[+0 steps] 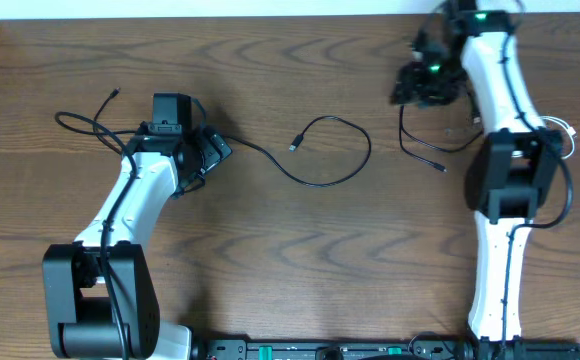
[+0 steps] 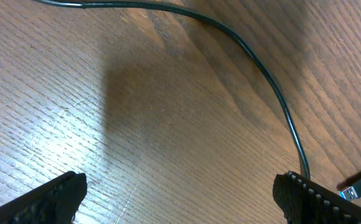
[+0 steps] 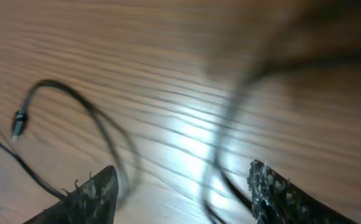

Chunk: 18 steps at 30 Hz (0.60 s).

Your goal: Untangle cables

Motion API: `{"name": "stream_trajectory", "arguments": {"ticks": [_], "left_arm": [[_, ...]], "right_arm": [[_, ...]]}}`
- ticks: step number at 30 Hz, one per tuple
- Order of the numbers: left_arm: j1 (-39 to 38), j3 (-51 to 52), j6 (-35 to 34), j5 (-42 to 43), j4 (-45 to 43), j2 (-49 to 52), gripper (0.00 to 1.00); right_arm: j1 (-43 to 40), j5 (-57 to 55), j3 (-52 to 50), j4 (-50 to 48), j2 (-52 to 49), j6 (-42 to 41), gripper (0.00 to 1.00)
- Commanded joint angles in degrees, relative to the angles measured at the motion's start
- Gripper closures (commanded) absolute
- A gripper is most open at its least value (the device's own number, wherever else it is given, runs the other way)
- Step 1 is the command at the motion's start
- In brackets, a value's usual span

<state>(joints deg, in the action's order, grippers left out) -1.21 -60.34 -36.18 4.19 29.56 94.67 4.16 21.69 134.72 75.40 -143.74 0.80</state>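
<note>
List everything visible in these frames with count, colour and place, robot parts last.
table: one, brown wood grain, under everything.
looped cable: one, black, table centre; its plug end lies inside the loop and its other end runs toward the left gripper.
left cable: one, black, left of the left arm; the arm hides whether it joins the looped cable.
right cable: one, black, below the right gripper.
white cable: one, white, far right, mostly hidden by the right arm.
left arm: one, white and black, left side.
right arm: one, white and black, right side.
left gripper: one, black, open.
right gripper: one, black, open.
</note>
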Motion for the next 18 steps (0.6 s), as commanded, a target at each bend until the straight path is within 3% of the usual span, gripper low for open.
{"name": "stream_trajectory", "arguments": {"ticks": [1,11,15,18], "left_arm": [[0.1,0.4,-0.1,-0.3,0.1,-0.3,0.00],[0.1,0.4,-0.1,-0.3,0.1,-0.3,0.00],[0.1,0.4,-0.1,-0.3,0.1,-0.3,0.00],[0.1,0.4,-0.1,-0.3,0.1,-0.3,0.00]], "right_arm": [[4.3,1.8,-3.1,-2.5,-0.1,1.0,0.35],[15.9,1.8,-14.1,-13.9,-0.1,0.9,0.36],[20.2,1.7,-17.3,-18.4,-0.1,1.0,0.47],[23.2,-1.0,-18.7,-21.8,-0.1,1.0,0.70]]}}
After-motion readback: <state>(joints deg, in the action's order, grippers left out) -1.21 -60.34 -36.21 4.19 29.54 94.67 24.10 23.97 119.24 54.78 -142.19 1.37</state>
